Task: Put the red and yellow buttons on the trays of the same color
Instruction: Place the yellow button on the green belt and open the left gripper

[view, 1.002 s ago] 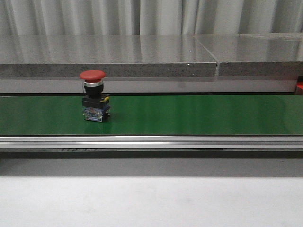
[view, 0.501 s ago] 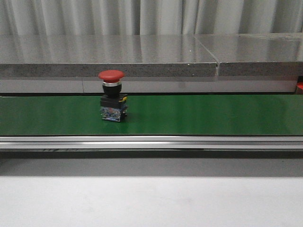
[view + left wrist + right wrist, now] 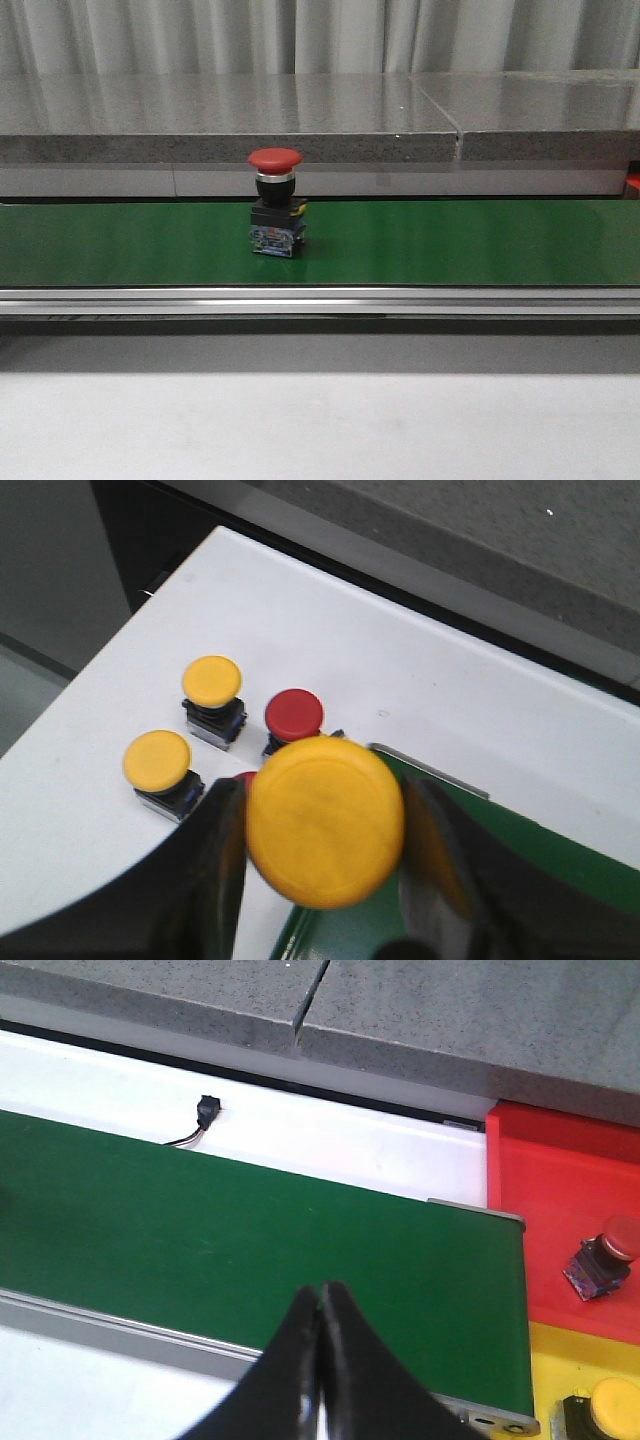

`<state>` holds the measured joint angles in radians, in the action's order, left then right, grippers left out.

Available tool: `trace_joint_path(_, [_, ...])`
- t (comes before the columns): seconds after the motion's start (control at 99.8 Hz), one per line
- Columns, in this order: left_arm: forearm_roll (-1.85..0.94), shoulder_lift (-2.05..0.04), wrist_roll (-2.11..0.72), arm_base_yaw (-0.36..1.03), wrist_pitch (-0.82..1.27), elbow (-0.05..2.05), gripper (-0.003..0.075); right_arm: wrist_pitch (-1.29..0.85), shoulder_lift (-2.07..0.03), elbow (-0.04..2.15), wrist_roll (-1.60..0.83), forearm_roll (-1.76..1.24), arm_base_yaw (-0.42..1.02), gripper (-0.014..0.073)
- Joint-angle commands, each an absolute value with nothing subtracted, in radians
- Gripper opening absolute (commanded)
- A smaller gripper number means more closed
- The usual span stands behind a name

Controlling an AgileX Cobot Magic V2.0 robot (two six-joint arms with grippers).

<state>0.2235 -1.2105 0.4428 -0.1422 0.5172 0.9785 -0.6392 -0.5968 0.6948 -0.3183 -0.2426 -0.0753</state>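
In the front view a white table fills the near ground, and beyond its far edge runs a green belt with a metal rail along its near side. A red button stands upright on the belt, left of the belt's middle, mushroom cap up. Behind the belt lies a grey stone ledge and then curtains.

The left gripper is clenched on a yellow button, its fingers pressed to both sides of the cap. Past it, on the white table beside the belt's end, stand two more yellow buttons and a second red button, close together but apart.

The right gripper hangs over the belt's near edge with fingers pressed together, grasping nothing. Beyond the belt's end sits a red tray holding a red button standing upright, and nearer, a yellow tray with a yellow button.
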Motion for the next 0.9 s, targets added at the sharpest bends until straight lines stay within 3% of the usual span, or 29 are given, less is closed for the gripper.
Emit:
trace_joint_path(0.0, [0.242,-1.197,0.418,-0.080,0.498,1.031,-0.0019,-0.575,-0.597,0.721,-0.323,-0.254,-0.074,-0.0069])
trace_joint_path(0.301, [0.241,-1.292,0.385,0.039,0.596,1.040,-0.0019,-0.575,-0.597,0.721,-0.323,-0.254,-0.074,-0.0069])
trace_joint_path(0.892, [0.085,-1.555,0.174,0.049,0.827,1.269,-0.0019,-0.575,-0.597,0.721,-0.323,-0.254,-0.074,-0.0069])
